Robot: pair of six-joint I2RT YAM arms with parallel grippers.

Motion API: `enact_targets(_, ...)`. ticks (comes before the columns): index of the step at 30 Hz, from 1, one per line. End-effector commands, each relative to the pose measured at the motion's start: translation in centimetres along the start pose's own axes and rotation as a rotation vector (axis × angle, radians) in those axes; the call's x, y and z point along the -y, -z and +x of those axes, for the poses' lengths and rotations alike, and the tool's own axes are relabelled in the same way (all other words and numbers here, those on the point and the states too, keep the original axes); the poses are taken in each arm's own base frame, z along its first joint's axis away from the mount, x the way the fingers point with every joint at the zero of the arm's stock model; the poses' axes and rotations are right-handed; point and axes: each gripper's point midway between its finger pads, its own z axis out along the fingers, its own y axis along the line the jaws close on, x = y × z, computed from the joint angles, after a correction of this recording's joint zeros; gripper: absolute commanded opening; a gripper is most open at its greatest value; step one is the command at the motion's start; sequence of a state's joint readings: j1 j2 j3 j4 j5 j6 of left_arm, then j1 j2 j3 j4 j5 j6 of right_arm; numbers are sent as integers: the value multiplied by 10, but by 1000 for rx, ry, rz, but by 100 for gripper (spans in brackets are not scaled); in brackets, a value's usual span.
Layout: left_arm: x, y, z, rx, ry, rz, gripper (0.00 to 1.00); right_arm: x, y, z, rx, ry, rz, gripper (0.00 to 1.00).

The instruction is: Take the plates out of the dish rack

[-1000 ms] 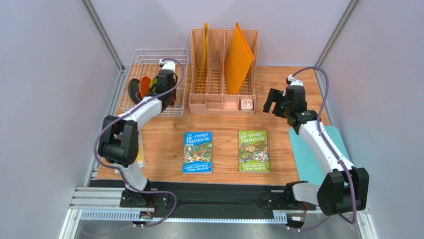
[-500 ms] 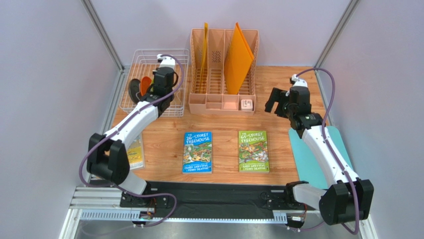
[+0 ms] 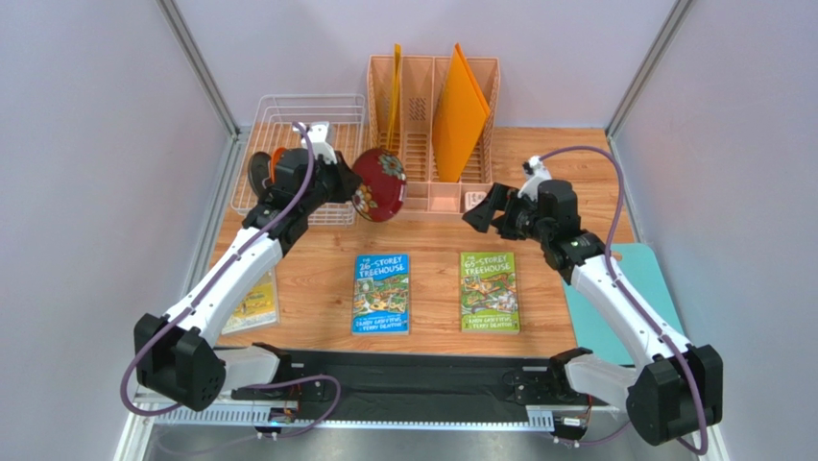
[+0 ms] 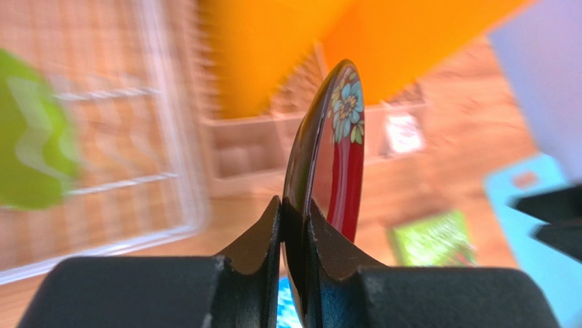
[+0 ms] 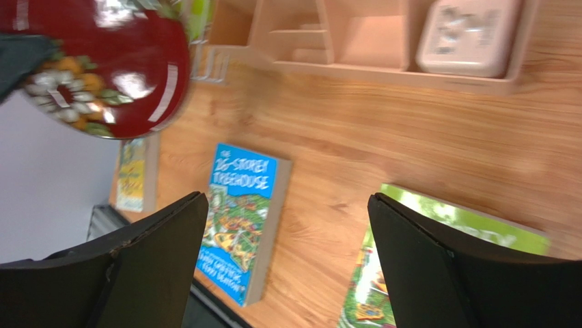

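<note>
My left gripper (image 3: 338,182) is shut on the rim of the dark red floral plate (image 3: 378,184) and holds it in the air, just right of the white wire dish rack (image 3: 338,104). The plate shows edge-on between the fingers in the left wrist view (image 4: 335,147). A black plate (image 3: 258,173) and an orange plate (image 3: 278,161) stand in the rack's left part. A lime green plate (image 4: 27,137) shows blurred in the left wrist view. My right gripper (image 3: 485,210) is open and empty over the table, facing the red plate (image 5: 109,68).
A peach slotted organizer (image 3: 432,134) with tall orange folders (image 3: 459,113) stands behind. A blue book (image 3: 382,292) and a green book (image 3: 489,291) lie mid-table. A yellow book (image 3: 252,300) lies left, a teal mat (image 3: 614,298) right.
My left gripper has lifted the red plate out of the rack and swung it right. My right arm has moved left toward it with its jaws open.
</note>
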State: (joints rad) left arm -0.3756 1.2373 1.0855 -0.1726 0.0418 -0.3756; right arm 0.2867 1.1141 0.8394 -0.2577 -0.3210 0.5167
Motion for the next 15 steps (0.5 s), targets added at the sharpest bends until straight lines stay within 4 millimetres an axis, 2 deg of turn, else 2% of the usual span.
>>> enact_targets(1, 79, 5, 0, -25, 216, 396, 0, -55, -9, 0, 9, 16, -188, 94)
enact_targets(4, 93, 3, 19, -69, 308, 495, 0, -62, -16, 9, -7, 24, -207, 94)
enact_targets(5, 98, 3, 14, -43, 320, 535, 0, -62, -19, 12, -11, 20, -204, 94)
enact_targets(7, 104, 3, 27, -84, 373, 576, 0, -62, -23, 17, -19, 13, -216, 94)
enact_targets(9, 111, 4, 28, -81, 387, 616, 0, -60, -25, 20, -22, 5, -212, 94)
enact_targets(13, 113, 5, 40, -99, 405, 626, 0, -52, -32, 29, -43, -4, -193, 94)
enact_targets(15, 115, 7, 39, -83, 417, 644, 0, -49, -34, 34, -58, -10, -187, 93)
